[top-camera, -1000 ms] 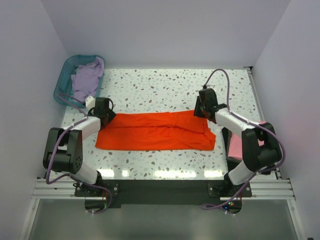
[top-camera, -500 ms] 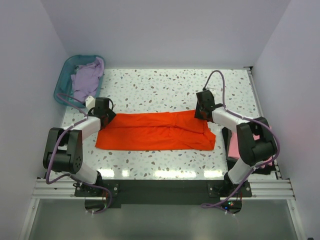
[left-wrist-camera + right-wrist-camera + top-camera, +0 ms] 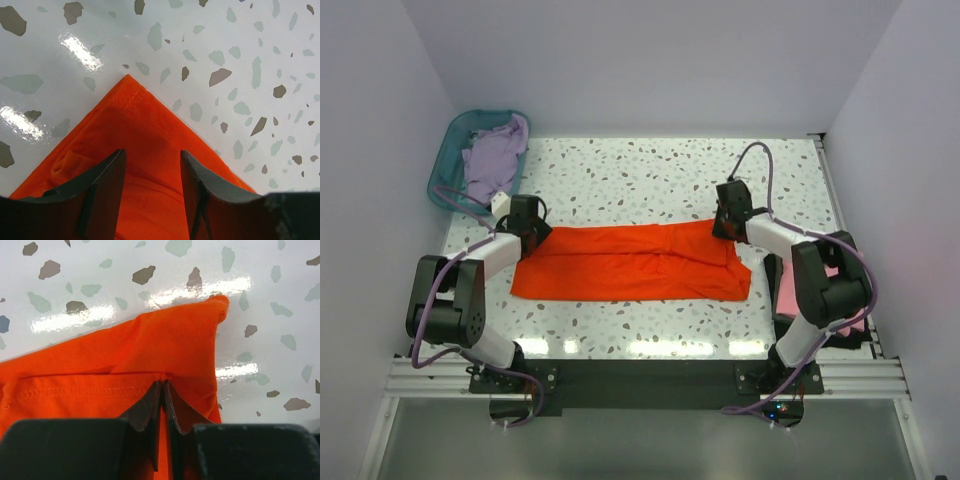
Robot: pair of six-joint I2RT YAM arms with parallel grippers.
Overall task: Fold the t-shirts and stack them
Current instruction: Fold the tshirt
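Note:
An orange-red t-shirt [image 3: 635, 262] lies folded into a long band across the table's middle. My left gripper [image 3: 532, 228] hovers open over its far left corner [image 3: 135, 120], both fingers over the cloth and nothing pinched between them [image 3: 152, 155]. My right gripper [image 3: 724, 224] is at the shirt's far right corner, its jaws [image 3: 162, 385] shut on a fold of the orange-red cloth [image 3: 150, 347] near the stitched hem. A lavender t-shirt [image 3: 495, 160] lies heaped in the basket. A pink t-shirt [image 3: 786, 292] sits at the right edge, mostly hidden by my right arm.
A teal plastic basket [image 3: 440, 178] stands at the table's far left corner. The speckled white tabletop [image 3: 640, 175] stretches behind the orange shirt. White walls close in on three sides, and the arm bases sit on the dark rail at the near edge.
My right gripper's jaws have closed on the shirt's far right corner, after a small shift there. The left arm and the shirt have stayed where they were.

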